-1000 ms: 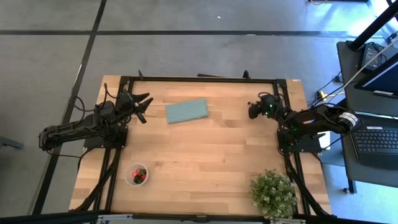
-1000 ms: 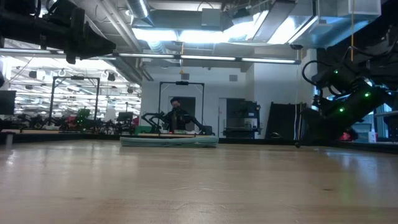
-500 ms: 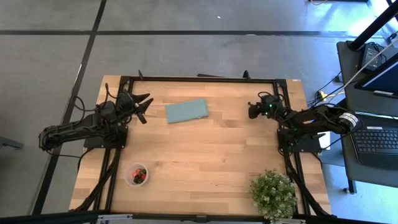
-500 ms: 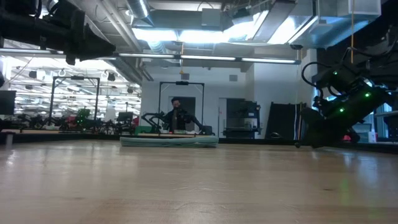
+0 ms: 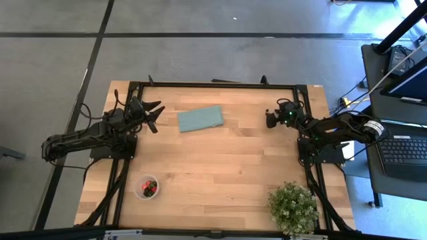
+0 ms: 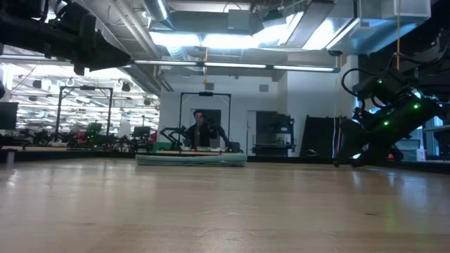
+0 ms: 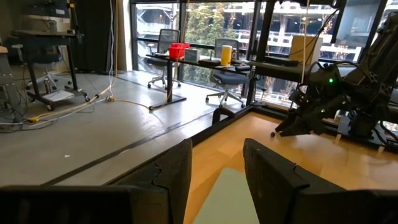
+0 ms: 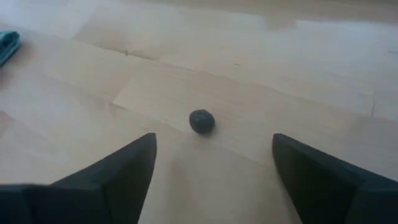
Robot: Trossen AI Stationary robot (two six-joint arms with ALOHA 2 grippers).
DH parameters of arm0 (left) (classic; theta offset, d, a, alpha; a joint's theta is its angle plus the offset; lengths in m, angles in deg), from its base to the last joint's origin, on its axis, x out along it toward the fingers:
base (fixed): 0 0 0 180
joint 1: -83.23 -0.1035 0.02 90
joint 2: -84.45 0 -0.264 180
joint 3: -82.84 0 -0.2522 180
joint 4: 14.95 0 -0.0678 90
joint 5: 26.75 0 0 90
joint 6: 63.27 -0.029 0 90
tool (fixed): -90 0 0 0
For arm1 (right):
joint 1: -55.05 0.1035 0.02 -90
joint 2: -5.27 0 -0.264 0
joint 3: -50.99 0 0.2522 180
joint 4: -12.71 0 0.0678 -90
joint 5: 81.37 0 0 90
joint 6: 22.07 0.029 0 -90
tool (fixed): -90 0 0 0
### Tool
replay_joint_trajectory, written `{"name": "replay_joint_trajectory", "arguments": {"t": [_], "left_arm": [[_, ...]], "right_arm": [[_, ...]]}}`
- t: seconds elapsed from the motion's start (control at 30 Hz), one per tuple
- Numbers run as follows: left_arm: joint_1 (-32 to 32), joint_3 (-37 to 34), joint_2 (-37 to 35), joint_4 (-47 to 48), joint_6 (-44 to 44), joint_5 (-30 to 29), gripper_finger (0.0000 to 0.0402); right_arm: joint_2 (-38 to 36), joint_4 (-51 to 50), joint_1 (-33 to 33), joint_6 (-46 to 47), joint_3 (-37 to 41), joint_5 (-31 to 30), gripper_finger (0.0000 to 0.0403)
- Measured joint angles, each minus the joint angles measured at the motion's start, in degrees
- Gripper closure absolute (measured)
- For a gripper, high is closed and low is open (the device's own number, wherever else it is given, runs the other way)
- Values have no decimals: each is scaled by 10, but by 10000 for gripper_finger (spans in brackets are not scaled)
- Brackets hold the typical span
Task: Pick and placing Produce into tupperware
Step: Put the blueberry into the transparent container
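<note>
Since 1 s ago the right claw spread its fingers wide, w/ nothing held; arm barely shifted otherwise. It sat near the counter's right edge, toward the far side, low over the wood. A dark berry lay on the bare counter just ahead of that claw's fingers, between them but untouched. Left claw waited near the far left corner, fingers part open, empty, pointed toward the teal rectangle. Tupperware stood near the front edge, left of centre, w/ red and dark produce inside. Potted plant sat at the front right corner. Person visible in the room beyond.
</note>
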Motion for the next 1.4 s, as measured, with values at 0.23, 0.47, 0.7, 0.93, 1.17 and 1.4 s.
{"name": "replay_joint_trajectory", "arguments": {"t": [0.23, 0.47, 0.7, 0.93, 1.17, 1.4], "left_arm": [[0, 0, 0, 0, 0, 0, 264], [0, 0, 0, 0, 0, 0, 264], [0, 0, 0, 0, -1, 0, 264], [0, 0, 0, 0, -15, 0, 264], [0, 0, 0, 0, -15, 0, 264], [0, 0, 0, 0, -15, 0, 264]], "right_arm": [[0, -9, 0, -69, 0, -5, 80], [1, -11, 0, -99, 0, -37, 79], [1, -7, 18, -86, -5, -19, 79], [1, -7, 62, -40, -30, -25, 79], [1, -9, 127, 12, -30, -103, 79], [1, -2, 170, 52, -30, -242, 79]]}}
